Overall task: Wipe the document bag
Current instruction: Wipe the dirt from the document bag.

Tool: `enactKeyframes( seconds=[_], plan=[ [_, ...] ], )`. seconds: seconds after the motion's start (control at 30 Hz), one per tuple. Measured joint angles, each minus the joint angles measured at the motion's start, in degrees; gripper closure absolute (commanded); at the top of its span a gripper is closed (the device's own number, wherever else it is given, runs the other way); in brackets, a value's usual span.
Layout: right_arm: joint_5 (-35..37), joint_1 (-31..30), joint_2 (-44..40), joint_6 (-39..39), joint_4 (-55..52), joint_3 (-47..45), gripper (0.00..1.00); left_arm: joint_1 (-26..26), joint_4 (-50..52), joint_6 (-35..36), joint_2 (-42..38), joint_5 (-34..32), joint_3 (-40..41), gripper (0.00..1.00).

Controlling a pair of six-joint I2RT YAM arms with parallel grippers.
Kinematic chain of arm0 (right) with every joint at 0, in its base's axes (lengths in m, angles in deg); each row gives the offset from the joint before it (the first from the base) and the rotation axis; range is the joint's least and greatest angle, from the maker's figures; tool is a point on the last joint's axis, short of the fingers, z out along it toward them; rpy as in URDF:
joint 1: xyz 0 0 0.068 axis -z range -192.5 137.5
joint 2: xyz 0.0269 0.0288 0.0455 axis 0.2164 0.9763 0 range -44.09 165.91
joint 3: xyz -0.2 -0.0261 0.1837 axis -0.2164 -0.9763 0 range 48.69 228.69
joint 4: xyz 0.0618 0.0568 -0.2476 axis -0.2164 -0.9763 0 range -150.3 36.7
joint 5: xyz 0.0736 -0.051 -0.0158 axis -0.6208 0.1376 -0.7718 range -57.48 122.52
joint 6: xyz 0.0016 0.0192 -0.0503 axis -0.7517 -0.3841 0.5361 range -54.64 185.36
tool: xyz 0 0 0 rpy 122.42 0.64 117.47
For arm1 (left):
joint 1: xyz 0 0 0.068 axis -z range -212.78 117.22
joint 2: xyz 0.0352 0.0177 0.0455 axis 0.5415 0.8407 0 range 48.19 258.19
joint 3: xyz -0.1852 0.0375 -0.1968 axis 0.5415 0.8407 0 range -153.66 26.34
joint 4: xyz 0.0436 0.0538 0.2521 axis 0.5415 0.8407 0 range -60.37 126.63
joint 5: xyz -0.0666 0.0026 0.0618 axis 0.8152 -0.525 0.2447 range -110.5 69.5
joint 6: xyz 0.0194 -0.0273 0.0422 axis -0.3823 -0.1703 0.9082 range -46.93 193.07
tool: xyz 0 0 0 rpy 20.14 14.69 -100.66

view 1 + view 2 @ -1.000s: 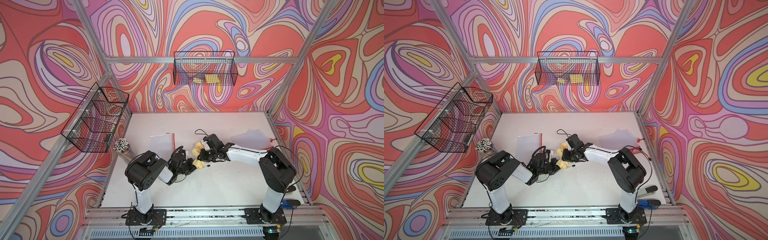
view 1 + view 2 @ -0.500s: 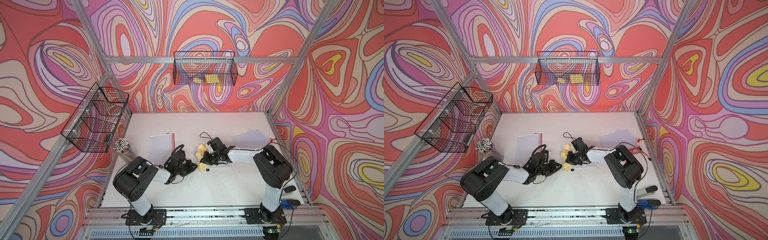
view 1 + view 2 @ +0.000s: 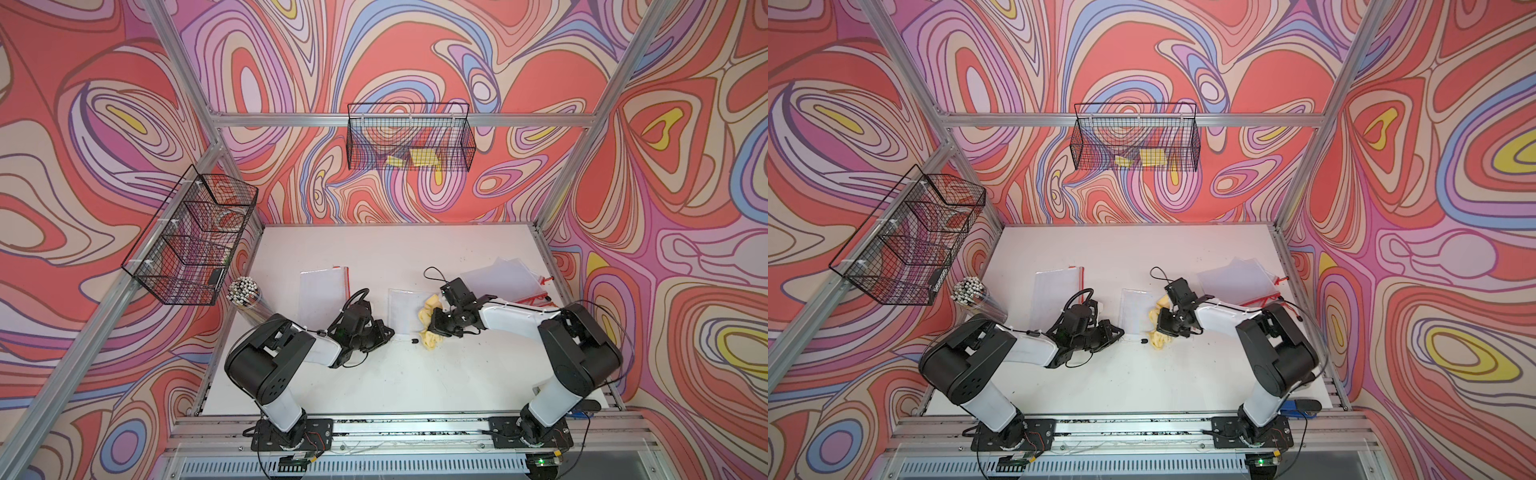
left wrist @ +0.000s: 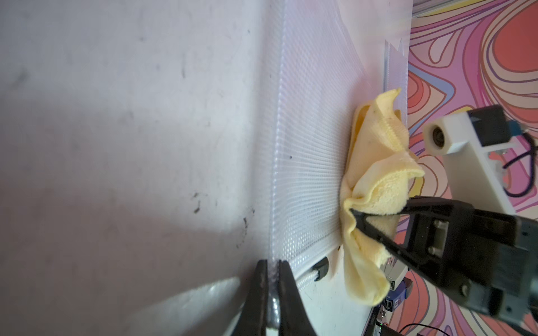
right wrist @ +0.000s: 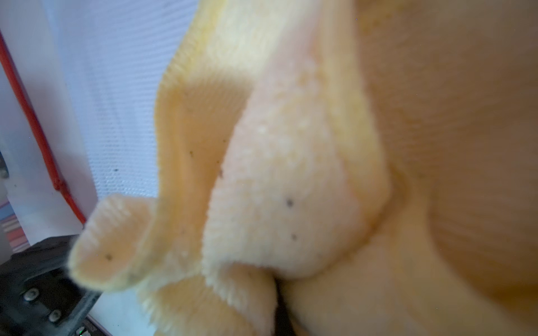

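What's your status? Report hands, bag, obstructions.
Left hand shut on edge of translucent mesh document bag. Right hand shut on yellow cloth, at opposite edge. Nothing else on bag.

Bright, even light in both top views; cloth (image 5: 291, 174) blurred close-up, soft shadow across the table (image 4: 87, 232).

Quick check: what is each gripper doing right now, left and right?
The left gripper: shut on the edge of the clear mesh-textured plastic document bag.
The right gripper: shut on the crumpled yellow microfibre cloth.
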Motion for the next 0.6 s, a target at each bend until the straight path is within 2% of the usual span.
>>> enactKeyframes(
  seconds=[0.13, 0.3, 0.43, 0.6],
  plan=[
    [-2.23, -7.10, 7.45, -2.97, 6.14, 6.27, 1.00, 0.00, 1.84, 0.48, -1.03, -0.59, -0.07, 1.00],
    [-3.85, -6.67, 7.52, -4.94, 9.97, 4.42, 1.00, 0.00, 4.61, 1.07, -2.49, -1.95, -0.22, 1.00],
    [-4.07, -1.70, 1.62, -4.81, 10.97, -3.28, 1.00, 0.02, 6.25, 1.79, -2.99, -2.16, -0.55, 1.00],
    [-1.95, 9.27, -9.66, -2.95, 4.96, -12.94, 1.00, 0.07, 7.02, 2.10, -3.06, -2.27, -0.87, 1.00]
  ],
)
